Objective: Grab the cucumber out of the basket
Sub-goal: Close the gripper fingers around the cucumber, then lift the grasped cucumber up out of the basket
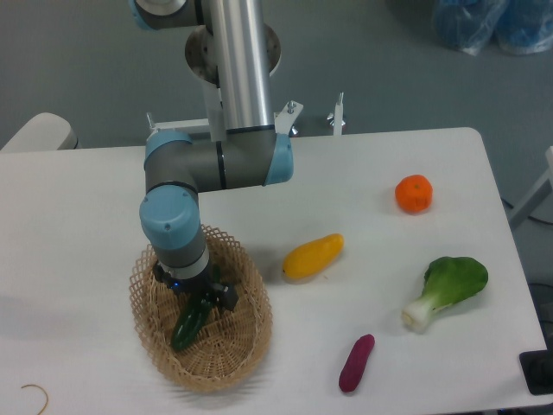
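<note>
The cucumber [187, 325] is dark green and glossy and lies slanted inside the woven wicker basket [246, 344] at the table's front left. My gripper [197, 300] points straight down into the basket, right over the cucumber's upper end. Its dark fingers [227, 296] look spread to either side of that end, so it reads as open. The arm's wrist hides the fingertips and the contact point. The cucumber's lower end rests on the basket floor.
A yellow oblong fruit [313, 256] lies just right of the basket. A purple oblong vegetable [356, 363] lies near the front edge. A bok choy [446, 290] and an orange [414, 194] are on the right. A thin loop [36, 396] lies at the front left corner.
</note>
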### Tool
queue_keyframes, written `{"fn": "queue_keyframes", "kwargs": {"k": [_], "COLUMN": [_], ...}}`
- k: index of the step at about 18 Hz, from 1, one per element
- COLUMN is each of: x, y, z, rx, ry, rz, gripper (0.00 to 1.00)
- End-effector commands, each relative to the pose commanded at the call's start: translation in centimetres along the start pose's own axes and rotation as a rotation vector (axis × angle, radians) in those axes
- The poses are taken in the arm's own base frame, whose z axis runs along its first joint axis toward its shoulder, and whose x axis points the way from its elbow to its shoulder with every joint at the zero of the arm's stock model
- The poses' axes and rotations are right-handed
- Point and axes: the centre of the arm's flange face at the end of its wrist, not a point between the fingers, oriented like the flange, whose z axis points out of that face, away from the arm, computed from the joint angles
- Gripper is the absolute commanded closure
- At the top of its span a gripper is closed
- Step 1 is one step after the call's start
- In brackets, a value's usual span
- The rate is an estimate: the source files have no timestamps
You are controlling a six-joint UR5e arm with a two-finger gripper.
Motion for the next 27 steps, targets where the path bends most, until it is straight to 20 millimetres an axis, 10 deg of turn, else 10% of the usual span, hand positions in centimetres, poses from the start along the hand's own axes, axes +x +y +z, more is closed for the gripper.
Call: {"fn": "queue_keyframes", "kwargs": {"k": [5,11,15,22,27], "x": [0.0,-0.4,-2.2,-12.1,-20.5], "y": [-0.1,-0.5,-1.4,3.3,7.6], "z": [-0.2,-1.2,-5.8,-15.6,-19.1], "rx": [0.004,0.025,0.073,0.114,0.092], "ry": [0.001,-0.007,-0.065,-0.133,-0.131], "rz": [0.004,0.013,0.131,0.21,0.236], "gripper": [0.59,0.62,0.63,0.64,0.67]}}
